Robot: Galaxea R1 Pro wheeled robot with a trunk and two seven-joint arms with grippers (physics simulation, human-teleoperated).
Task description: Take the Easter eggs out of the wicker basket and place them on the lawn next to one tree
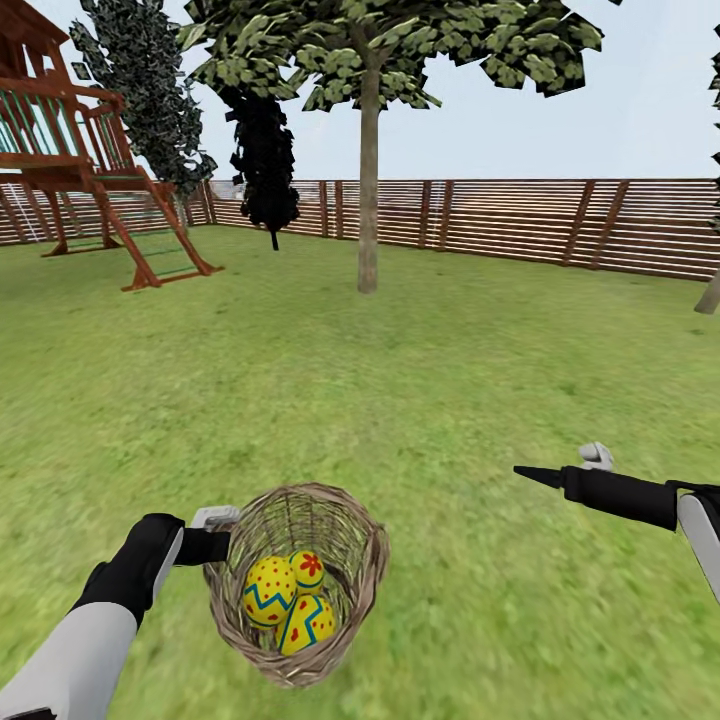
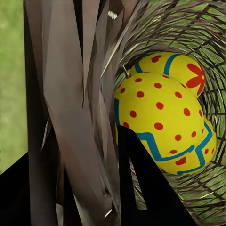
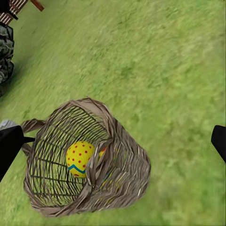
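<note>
Head view: wicker basket (image 1: 297,585) low and tipped, all three Easter eggs (image 1: 288,598) inside, left gripper (image 1: 218,545) clamped on its rim; right gripper (image 1: 560,474) well apart over bare lawn (image 1: 420,390), open or shut impossible to tell here; tree (image 1: 368,180) far ahead by the fence (image 1: 520,220). Left wrist view: wicker wall pinched between dark fingers (image 2: 141,188), eggs packed just beyond — dotted one nearest. Right wrist view: basket seen from above, one egg visible through the open mouth; two dark fingertips (image 3: 219,141) far apart at the frame edges, nothing between them. Step in hand, probably: carrying the basket toward the tree. Next — more ground to cover, then lifting out each egg beside the trunk.
</note>
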